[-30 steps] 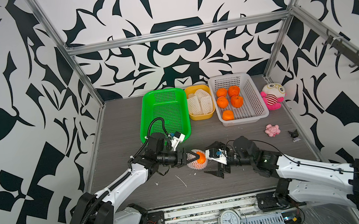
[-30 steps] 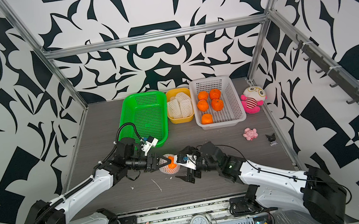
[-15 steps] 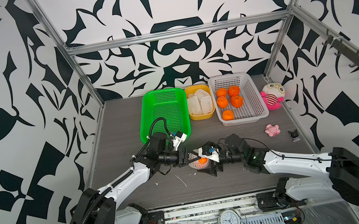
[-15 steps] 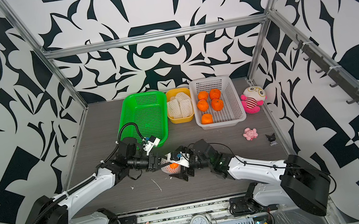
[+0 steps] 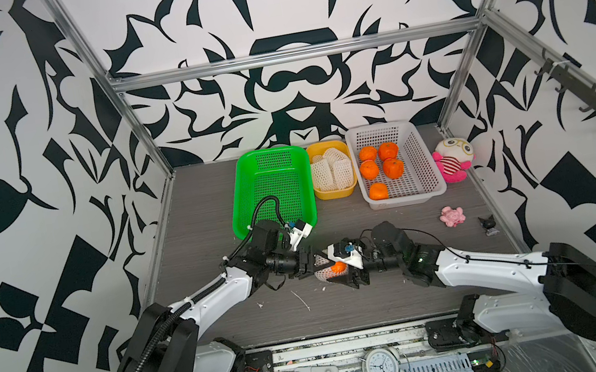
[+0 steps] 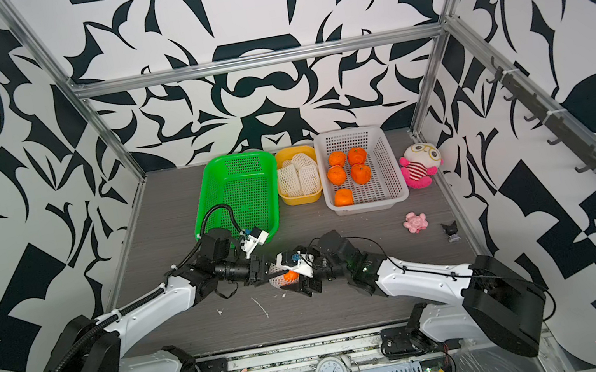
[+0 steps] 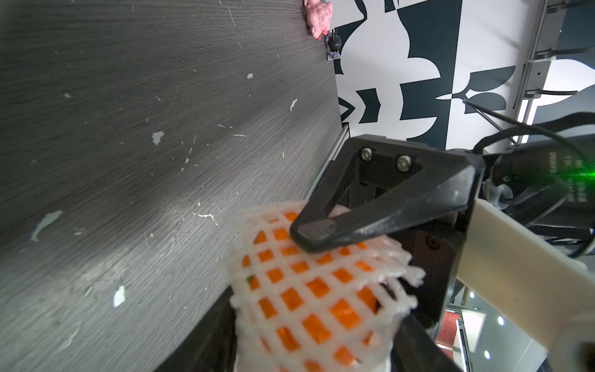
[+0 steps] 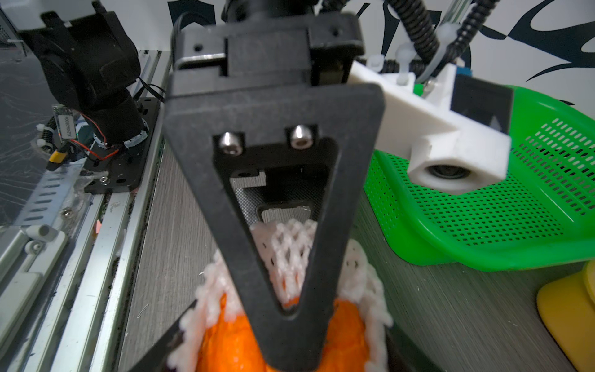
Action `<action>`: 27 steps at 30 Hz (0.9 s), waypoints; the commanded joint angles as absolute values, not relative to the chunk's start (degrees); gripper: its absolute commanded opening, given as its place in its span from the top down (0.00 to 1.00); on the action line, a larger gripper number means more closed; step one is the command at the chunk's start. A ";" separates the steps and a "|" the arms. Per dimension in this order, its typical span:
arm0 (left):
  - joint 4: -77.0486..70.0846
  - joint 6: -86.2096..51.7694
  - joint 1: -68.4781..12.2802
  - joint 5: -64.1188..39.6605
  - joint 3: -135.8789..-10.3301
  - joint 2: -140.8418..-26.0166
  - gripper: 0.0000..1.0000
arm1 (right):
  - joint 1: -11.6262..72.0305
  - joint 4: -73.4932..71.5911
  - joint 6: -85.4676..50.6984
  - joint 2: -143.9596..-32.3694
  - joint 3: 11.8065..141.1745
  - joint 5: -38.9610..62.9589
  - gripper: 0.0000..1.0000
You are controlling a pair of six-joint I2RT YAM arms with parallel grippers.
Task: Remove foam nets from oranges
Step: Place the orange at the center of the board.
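A grey table (image 5: 203, 219) is boxed in by black & white walls (image 5: 292, 85). Just in front of the green basket (image 5: 271, 183), the foam net (image 7: 325, 269) w/ its orange (image 8: 225, 348) is clamped by the left gripper (image 5: 312, 266). The right gripper (image 5: 337, 273) is partly open.

We face the left tool (image 8: 289, 322), whose black triangular finger (image 8: 219, 209) lies over an orange (image 8: 225, 351); we see the foam net (image 8: 291, 257) bunched around it and a green basket (image 8: 467, 225) on the tabletop (image 8: 174, 244).
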State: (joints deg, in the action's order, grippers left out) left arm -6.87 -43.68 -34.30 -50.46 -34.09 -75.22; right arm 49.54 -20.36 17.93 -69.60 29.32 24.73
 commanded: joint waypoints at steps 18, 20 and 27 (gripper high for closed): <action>-3.97 -43.42 -34.30 -37.06 -26.93 -65.11 0.00 | 49.53 -24.60 13.63 -74.16 23.76 25.58 0.35; -3.40 -43.42 -34.28 -36.89 -26.73 -64.24 0.01 | 49.56 -25.03 12.99 -75.48 24.15 25.37 0.35; 2.59 -41.47 -34.32 -35.89 -26.69 -61.68 0.00 | 49.63 -29.87 9.36 -81.99 25.45 26.59 0.35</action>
